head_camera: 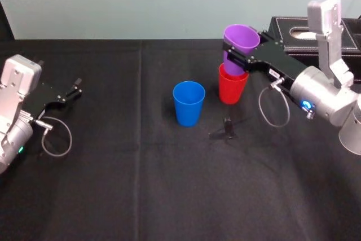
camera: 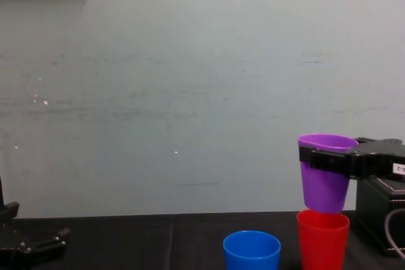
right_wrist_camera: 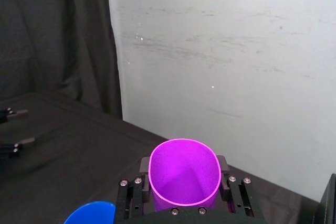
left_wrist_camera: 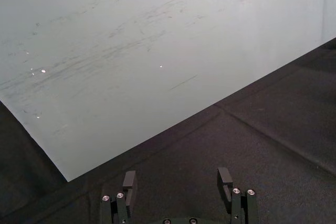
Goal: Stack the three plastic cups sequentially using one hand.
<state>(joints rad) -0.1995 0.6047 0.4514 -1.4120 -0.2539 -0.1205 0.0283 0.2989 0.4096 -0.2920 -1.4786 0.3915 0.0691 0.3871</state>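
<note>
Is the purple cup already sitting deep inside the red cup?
No, in the chest view the purple cup, held by the right gripper, has its base only at the red cup's rim.

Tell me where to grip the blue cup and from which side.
Take the blue cup by its upper wall under the rim, probably coming level from the near side: it stands upright, tapers downward, and the red cup crowds its far right. The right pincer is shut on the purple cup; the left pincer idles at left.
</note>
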